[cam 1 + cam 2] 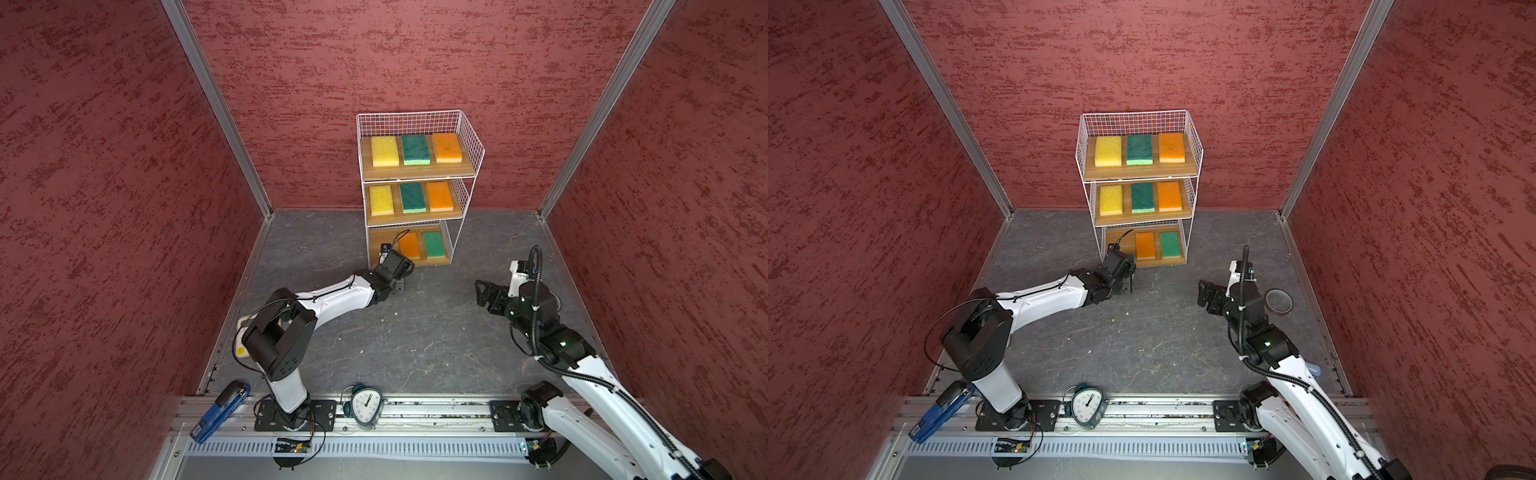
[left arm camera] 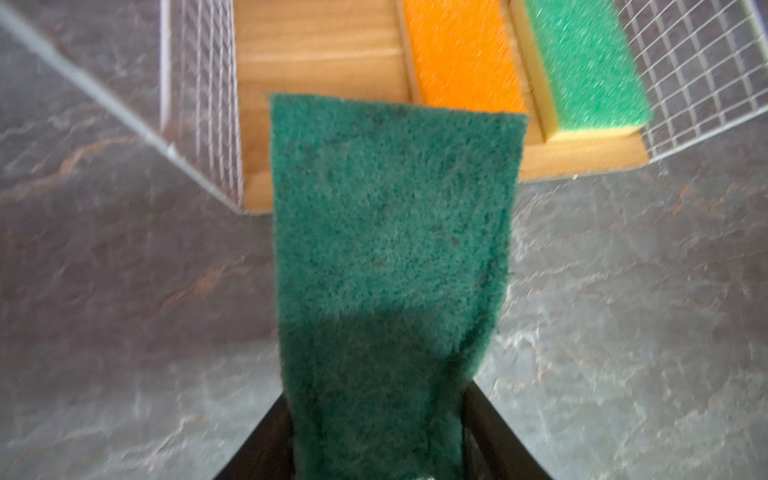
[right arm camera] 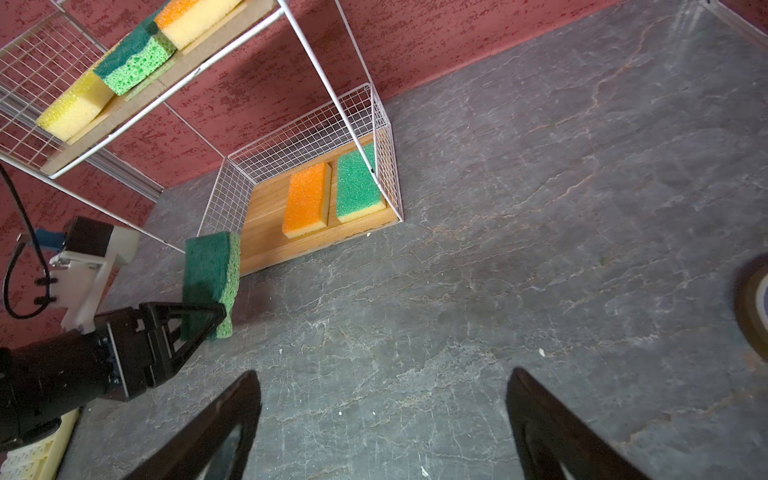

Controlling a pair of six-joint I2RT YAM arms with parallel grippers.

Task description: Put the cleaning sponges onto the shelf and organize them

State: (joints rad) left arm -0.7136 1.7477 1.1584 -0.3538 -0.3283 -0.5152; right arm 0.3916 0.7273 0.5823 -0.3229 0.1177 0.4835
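Note:
The shelf (image 1: 415, 171) stands at the back wall. Its top and middle boards each carry a yellow, a dark green and an orange sponge. On the bottom board lie an orange sponge (image 1: 409, 245) and a green sponge (image 1: 434, 244), with bare wood to their left. My left gripper (image 2: 374, 415) is shut on a dark green sponge (image 2: 390, 232), held just above the floor at the front left corner of the bottom board. From the right wrist view this held sponge (image 3: 210, 274) stands on edge. My right gripper (image 1: 482, 293) hangs open and empty over the floor right of the shelf.
A roll of tape (image 1: 1278, 300) lies on the floor by the right arm. A clock (image 1: 365, 407) and a blue stapler (image 1: 220, 411) sit on the front rail. A cream calculator (image 1: 243, 336) lies under the left arm's elbow. Red walls close three sides.

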